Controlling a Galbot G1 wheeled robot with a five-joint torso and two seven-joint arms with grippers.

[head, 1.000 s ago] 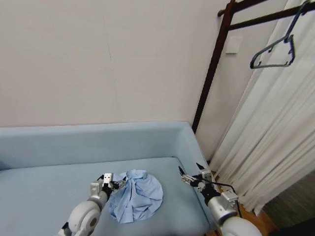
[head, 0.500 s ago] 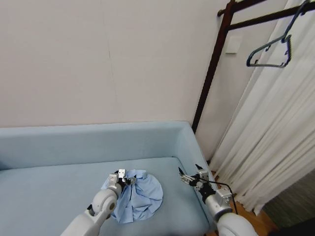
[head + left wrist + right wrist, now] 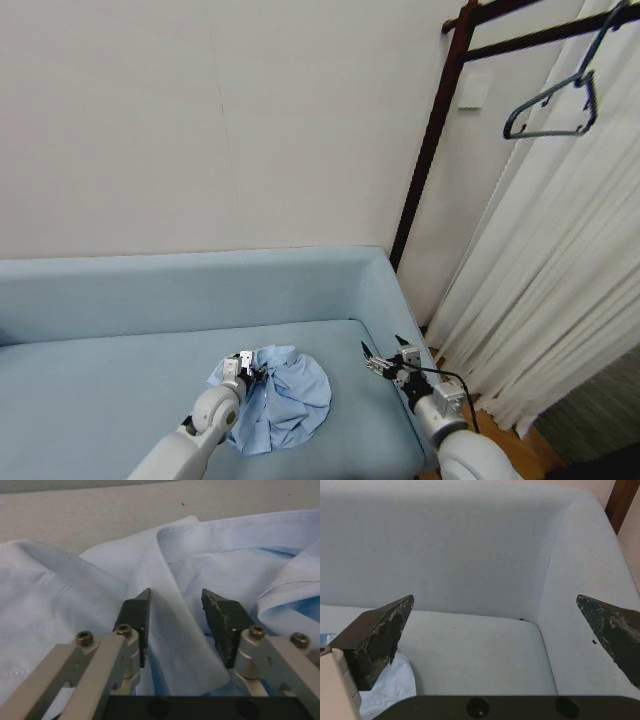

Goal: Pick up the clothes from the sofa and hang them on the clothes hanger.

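A crumpled light-blue shirt [image 3: 278, 395] lies on the seat of the pale blue sofa [image 3: 120, 290], toward its right end. My left gripper [image 3: 248, 368] sits at the shirt's upper left edge. In the left wrist view its fingers [image 3: 137, 625] stand open astride a raised fold of the shirt [image 3: 172, 635] by the collar. My right gripper [image 3: 385, 362] hovers wide open above the seat near the sofa's right arm, apart from the shirt [image 3: 387, 687]. A dark hanger [image 3: 552, 108] hangs from the wooden rack [image 3: 435, 130] at the upper right.
The sofa's backrest [image 3: 445, 555] and right armrest [image 3: 580, 610] close in the seat. White curtains [image 3: 560, 270] hang to the right of the rack. A plain wall rises behind the sofa.
My left gripper has moved right and forward onto the shirt's collar edge. The right gripper has edged slightly farther over the seat. The hanger has swung a little.
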